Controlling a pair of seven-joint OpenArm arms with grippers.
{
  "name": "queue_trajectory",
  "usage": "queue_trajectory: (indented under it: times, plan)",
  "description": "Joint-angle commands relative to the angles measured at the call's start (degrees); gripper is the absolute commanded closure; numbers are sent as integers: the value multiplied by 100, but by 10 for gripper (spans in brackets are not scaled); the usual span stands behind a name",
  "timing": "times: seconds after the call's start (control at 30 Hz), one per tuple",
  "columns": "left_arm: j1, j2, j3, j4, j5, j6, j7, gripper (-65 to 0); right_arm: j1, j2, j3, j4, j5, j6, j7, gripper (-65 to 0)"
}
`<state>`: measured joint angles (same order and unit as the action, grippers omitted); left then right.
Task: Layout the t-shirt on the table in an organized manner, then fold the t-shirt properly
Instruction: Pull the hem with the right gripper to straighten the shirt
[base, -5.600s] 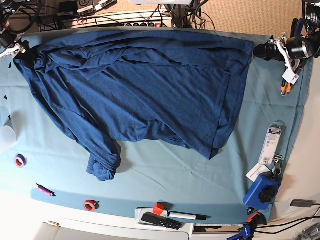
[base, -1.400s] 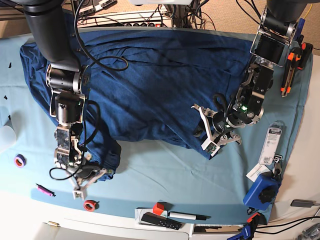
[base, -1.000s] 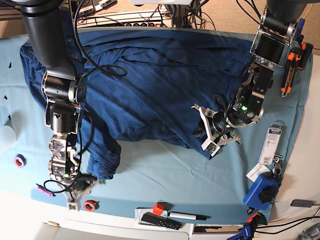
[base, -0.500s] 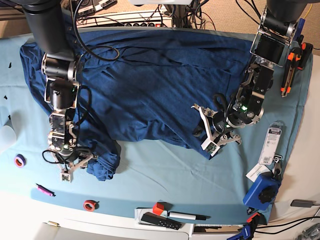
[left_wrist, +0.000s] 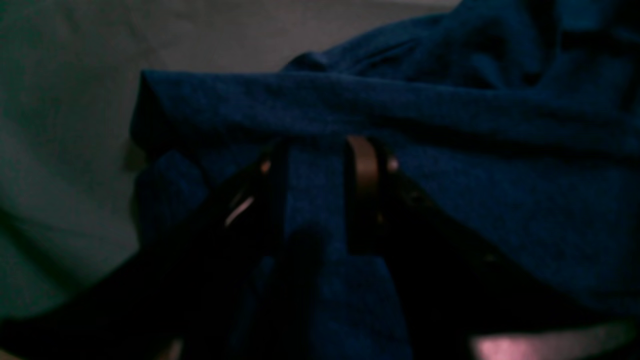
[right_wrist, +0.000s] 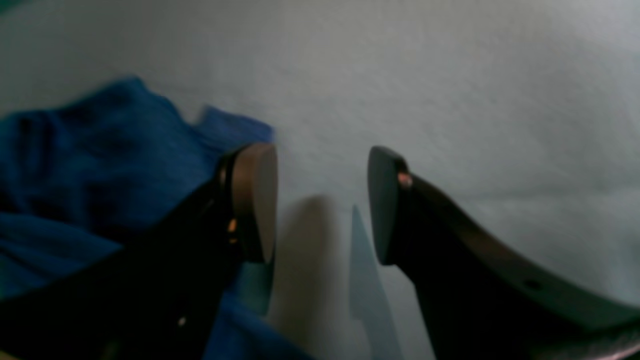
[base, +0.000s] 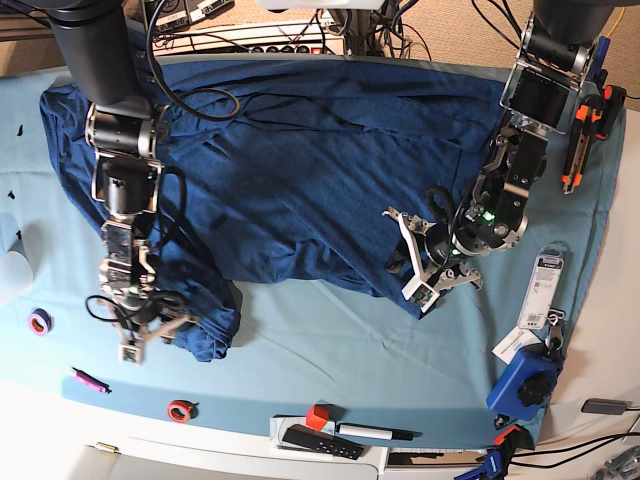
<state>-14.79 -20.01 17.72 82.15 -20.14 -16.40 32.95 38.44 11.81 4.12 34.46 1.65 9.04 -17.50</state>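
The dark navy t-shirt (base: 320, 150) lies spread over the far half of the table (base: 330, 350), with a bunched sleeve at the front left. My left gripper (base: 412, 262) is at the shirt's front right corner. In the left wrist view it (left_wrist: 318, 175) is part open and empty above the t-shirt (left_wrist: 450, 200). My right gripper (base: 155, 335) is beside the bunched sleeve. In the right wrist view it (right_wrist: 322, 200) is open and empty over the teal table cloth (right_wrist: 450, 75), with the t-shirt (right_wrist: 75, 165) just to its left.
Along the front edge lie a purple tape roll (base: 40, 322), a pink marker (base: 88, 380), a red tape roll (base: 180, 410), a red block (base: 318, 417), a black remote (base: 320, 441) and a pen (base: 375, 432). A blue device (base: 525, 385) and a packaged item (base: 545, 288) sit at the right.
My right arm has drawn back from near the red tape roll at the front edge to the left side of the bunched sleeve. The left arm has come down to the shirt's front right corner.
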Motion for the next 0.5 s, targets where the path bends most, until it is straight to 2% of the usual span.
queue_trajectory:
  times: [0.0, 0.3, 0.47]
  plan:
    - [-142, -28, -31, 98, -42, -15, -146, -204, 221, -15, 11, 105, 48, 37, 210, -293]
    - [-140, -31, -31, 98, -42, -15, -138, -204, 221, -234, 11, -125, 48, 9, 315, -293]
    - [-140, -31, -31, 98, -42, -15, -136, -204, 219, -232, 11, -702, 48, -63, 686, -293]
